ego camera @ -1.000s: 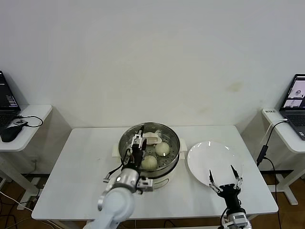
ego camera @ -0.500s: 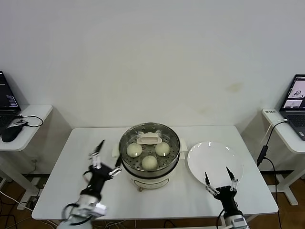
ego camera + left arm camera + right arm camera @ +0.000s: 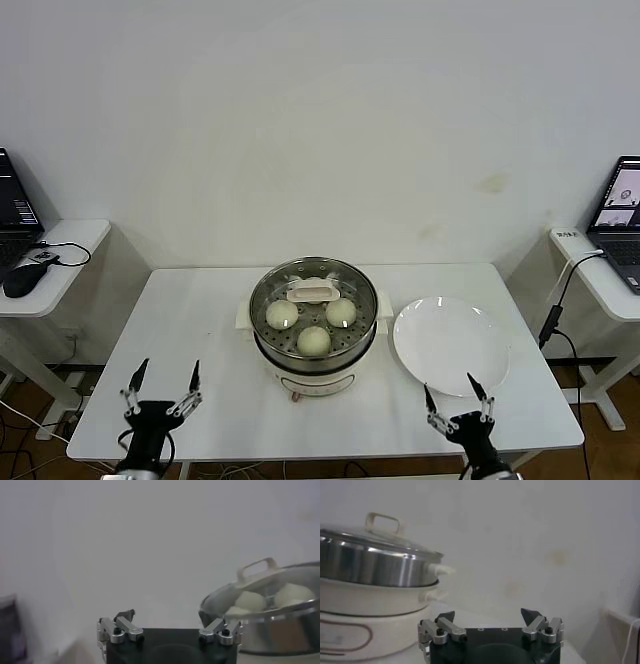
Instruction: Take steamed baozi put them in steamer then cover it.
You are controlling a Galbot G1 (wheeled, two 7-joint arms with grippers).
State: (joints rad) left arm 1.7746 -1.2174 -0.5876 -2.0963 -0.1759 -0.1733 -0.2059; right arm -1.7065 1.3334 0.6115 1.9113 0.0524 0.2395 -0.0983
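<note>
item: left gripper [image 3: 160,388]. sits at the near left edge of the table [image 3: 200,330], well apart from the pot. fingers spread wide, nothing between them. the left wrist view shows the same: jaws wide and bare, the pot off to one side beyond them.

item: right gripper [image 3: 458,402]. sits at the near right edge of the table, just in front of the plate. fingers spread wide, holding nothing. the right wrist view confirms bare, wide jaws, with the pot seen side-on farther off.

item: white plate [image 3: 450,343]. flat, on the table just to the right of the pot. no buns on it.

item: steamer [image 3: 314,345]. shiny steel pot on its cream base, centre of the table.

item: steamed baozi [image 3: 314,340]. three buns show plainly through the glass on the perforated tray; a fourth cannot be made out, as the handle covers the far part of the tray.

item: cover [image 3: 300,278]. clear glass lid seated on the pot's rim, cream handle [image 3: 312,292] at its centre. level in the right wrist view.

status, judged: buns loaded, lid on, both arms clear. the task looks complete; nothing appears left to do.
</note>
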